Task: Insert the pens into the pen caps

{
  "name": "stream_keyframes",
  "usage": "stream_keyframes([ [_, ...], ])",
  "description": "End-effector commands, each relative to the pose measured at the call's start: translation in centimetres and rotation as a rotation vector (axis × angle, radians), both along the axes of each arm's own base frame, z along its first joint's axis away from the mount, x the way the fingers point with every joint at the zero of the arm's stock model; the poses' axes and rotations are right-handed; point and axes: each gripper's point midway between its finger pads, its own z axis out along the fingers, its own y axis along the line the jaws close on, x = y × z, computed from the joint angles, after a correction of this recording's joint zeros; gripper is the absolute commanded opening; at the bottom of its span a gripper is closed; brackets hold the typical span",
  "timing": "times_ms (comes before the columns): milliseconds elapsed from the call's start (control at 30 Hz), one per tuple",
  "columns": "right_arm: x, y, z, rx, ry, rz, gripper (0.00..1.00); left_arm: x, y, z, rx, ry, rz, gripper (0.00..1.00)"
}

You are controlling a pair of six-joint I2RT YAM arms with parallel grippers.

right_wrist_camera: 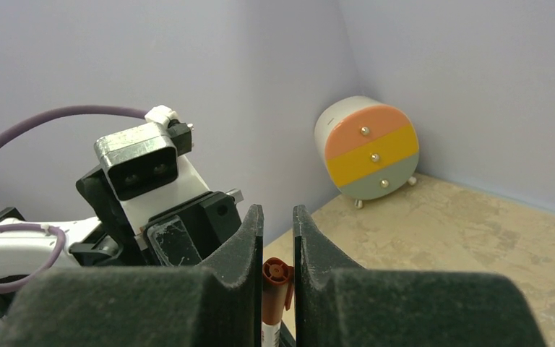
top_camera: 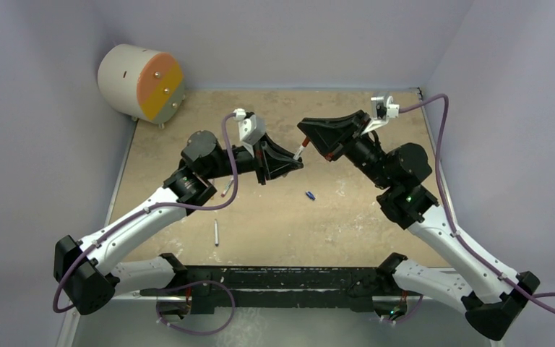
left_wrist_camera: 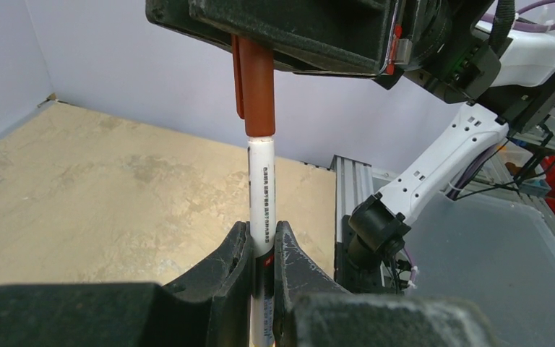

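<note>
Step in hand: I judge this to be the mating of one pen point(left_wrist_camera: 262, 189) with the red-brown cap point(left_wrist_camera: 258, 85). The left wrist view shows the cap's mouth meeting the pen's white end, the two in one straight line.
Seating: I can't tell how far the tip is inside, as the joint hides it.
Where they are: both are held in the air between the two arms, over the middle of the tabletop point(top_camera: 376, 217) and somewhat toward its far edge.
Left gripper point(left_wrist_camera: 262, 233): narrow, with both fingers clamped on the pen's barrel well below the cap.
Right gripper point(right_wrist_camera: 277, 217): narrow too. Its fingers point(right_wrist_camera: 246, 246) stand close on either side of the cap's closed end, and I read that as a grip on the cap.
Next move: I'd push straight along the pen's axis until the cap is fully on. Both grips need to stay firm and nothing should tilt, because a slim barrel can slip or skew.
Left to do: a blue cap point(top_camera: 309, 194) lies loose near the middle of the tabletop. A loose pen point(top_camera: 216, 232) lies toward the near edge, left of centre.
Bystander: a small drawer unit point(top_camera: 141, 82) stands at the far left corner.
</note>
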Motion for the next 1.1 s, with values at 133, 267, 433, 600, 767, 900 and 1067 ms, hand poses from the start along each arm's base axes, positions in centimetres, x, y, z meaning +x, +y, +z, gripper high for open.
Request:
stream_keyframes([
  [133,-0.5,4.3,-8.5,-0.158,0.264,0.209,0.0,0.0,0.7,8.0,-0.115,-0.271,0.045,0.0],
  [267,0.0,4.7,-10.9,-0.191,0.308,0.209,0.0,0.6,0.7,9.6,-0.126,-0.319,0.076,0.0],
  [433,-0.4,5.0,-13.4,-0.237,0.361,0.233,0.0,1.1,0.7,11.4,-0.141,-0.36,0.1,0.0],
  [600,-0.6,4.5,-16.8,-0.308,0.415,0.217,0.0,1.2,0.9,12.5,-0.165,-0.373,0.118,0.0],
  [767,-1.8,3.8,-19.6,-0.343,0.467,0.232,0.0,1.0,1.5,13.4,-0.205,-0.378,0.139,0.0],
  [900,-2.9,3.8,-21.3,-0.357,0.5,0.253,0.0,1.0,1.4,13.8,-0.234,-0.368,0.137,0.0],
  [1067,-4.2,4.4,-22.8,-0.355,0.53,0.294,0.0,1.0,1.5,14.4,-0.275,-0.359,0.135,0.0],
])
